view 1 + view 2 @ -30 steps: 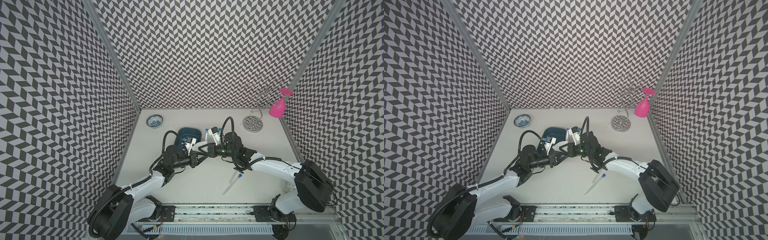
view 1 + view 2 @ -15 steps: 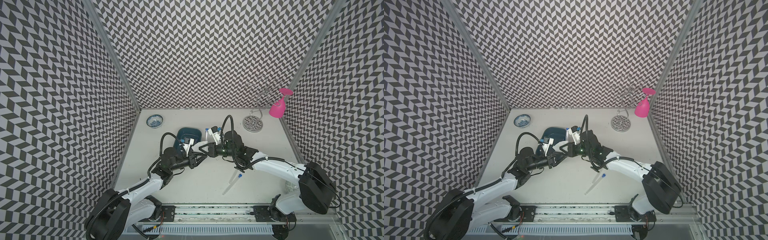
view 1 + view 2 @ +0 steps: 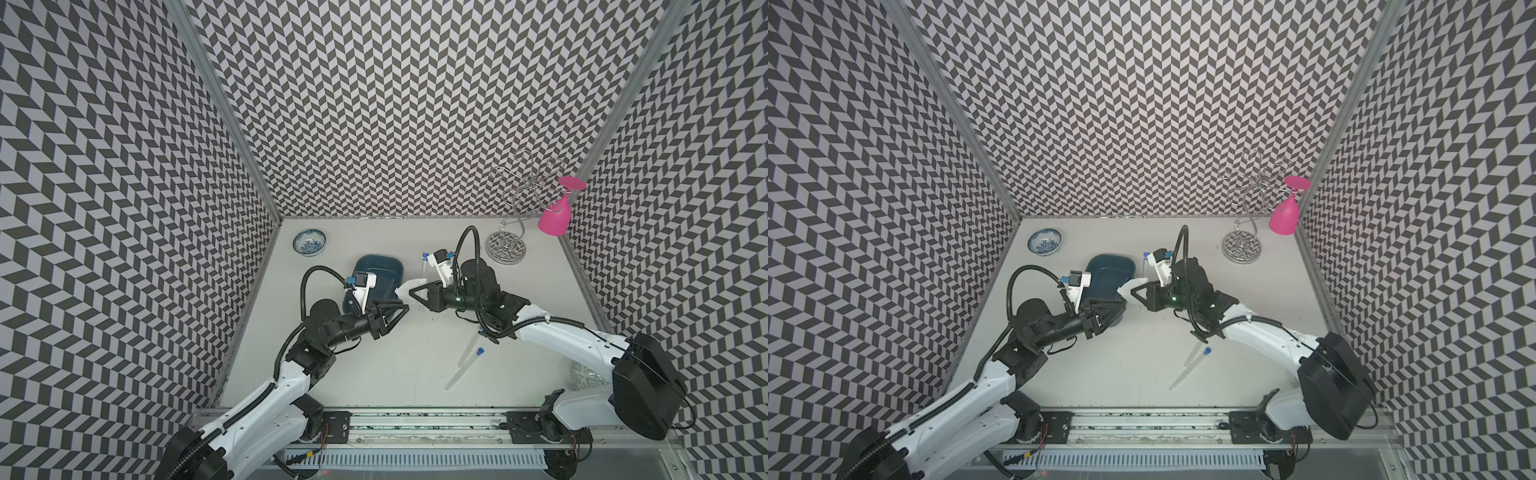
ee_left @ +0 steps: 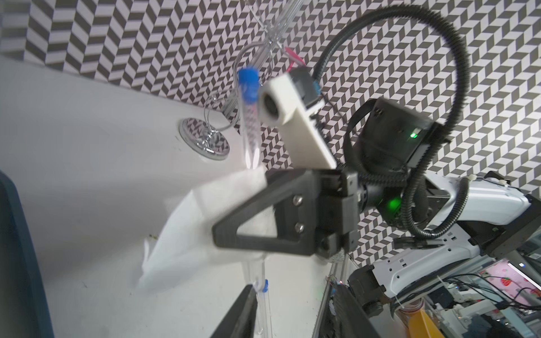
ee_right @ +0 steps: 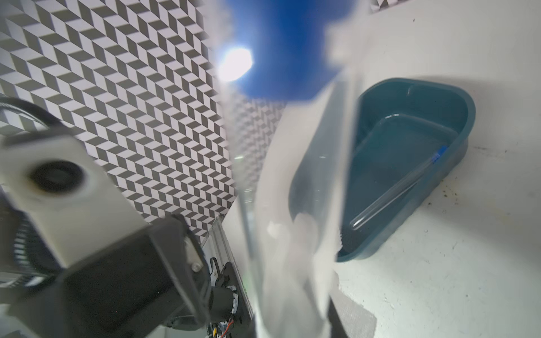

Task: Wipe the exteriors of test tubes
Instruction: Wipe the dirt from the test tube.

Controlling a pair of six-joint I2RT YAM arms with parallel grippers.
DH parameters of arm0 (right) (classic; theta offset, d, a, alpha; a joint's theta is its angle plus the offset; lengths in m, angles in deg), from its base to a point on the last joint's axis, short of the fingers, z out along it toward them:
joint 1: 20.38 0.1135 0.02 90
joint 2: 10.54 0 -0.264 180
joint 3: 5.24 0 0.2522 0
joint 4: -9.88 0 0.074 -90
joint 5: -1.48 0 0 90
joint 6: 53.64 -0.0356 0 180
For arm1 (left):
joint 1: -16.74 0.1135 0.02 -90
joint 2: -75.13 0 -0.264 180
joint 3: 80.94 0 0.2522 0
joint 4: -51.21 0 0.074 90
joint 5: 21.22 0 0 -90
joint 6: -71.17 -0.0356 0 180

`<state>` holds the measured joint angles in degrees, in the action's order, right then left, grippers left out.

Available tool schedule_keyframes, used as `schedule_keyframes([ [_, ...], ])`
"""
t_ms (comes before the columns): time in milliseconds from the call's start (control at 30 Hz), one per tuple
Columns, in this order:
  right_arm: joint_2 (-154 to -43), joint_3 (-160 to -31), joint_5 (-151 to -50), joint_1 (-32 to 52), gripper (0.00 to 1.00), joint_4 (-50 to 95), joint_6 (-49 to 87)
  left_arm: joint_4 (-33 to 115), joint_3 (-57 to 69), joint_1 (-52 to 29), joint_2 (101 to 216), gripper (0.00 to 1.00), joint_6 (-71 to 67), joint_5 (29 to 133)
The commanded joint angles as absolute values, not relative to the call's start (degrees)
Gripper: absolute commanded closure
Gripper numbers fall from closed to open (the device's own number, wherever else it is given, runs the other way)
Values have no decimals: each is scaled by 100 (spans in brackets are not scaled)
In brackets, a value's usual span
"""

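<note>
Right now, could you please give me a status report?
Left gripper open, empty. Right gripper shut on test tube, cap up, wipe draped there. Nothing between them.

Off-white table (image 3: 395, 386), matte, with a few dark specks. Back left corner: small blue-and-white bowl (image 3: 309, 242), upright, well apart from the rest. Centre, toward the back: dark teal tray (image 3: 380, 258), flat on the surface, partly covered from above. Back right: chrome wire rack (image 3: 506, 252), standing on its round base. Front, right of centre: blue-capped test tube (image 3: 462, 370), lying flat on a diagonal with its cap toward the back. Second test tube (image 3: 467, 349) lies just beside it, nearly parallel, far end hidden. Whether the two touch is unclear. Both top views show the same layout.
</note>
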<state>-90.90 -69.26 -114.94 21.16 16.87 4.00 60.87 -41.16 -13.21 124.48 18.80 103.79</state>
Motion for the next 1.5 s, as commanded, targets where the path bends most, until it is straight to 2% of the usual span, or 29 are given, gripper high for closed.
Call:
schedule_keyframes([
  [0,-8890,-6745,-11594,2217,84,1386,395,5604,-3461,-1288,12685,51,1205,10230],
  [133,-8754,-6692,-11693,2326,84,1401,401,5702,-3080,-1296,13262,49,1035,10556],
  [433,-8298,-6377,-11778,2486,84,1279,299,6570,-3064,-1297,14087,47,1345,10866],
  [833,-8278,-6330,-11716,2655,83,1354,384,6952,-3208,-1341,14113,49,1499,11053],
  [1167,-8452,-6454,-11704,2734,83,1430,482,7526,-3238,-1418,14404,60,1680,11421],
  [1233,-8456,-6453,-11696,2743,83,1421,497,7500,-3236,-1465,14422,63,1642,11395],
  [1333,-8470,-6444,-11690,2752,83,1373,466,7479,-3263,-1468,14448,74,1659,11352],
  [1467,-8482,-6469,-11709,2759,83,1361,493,7479,-3289,-1464,14461,77,1659,11224],
])
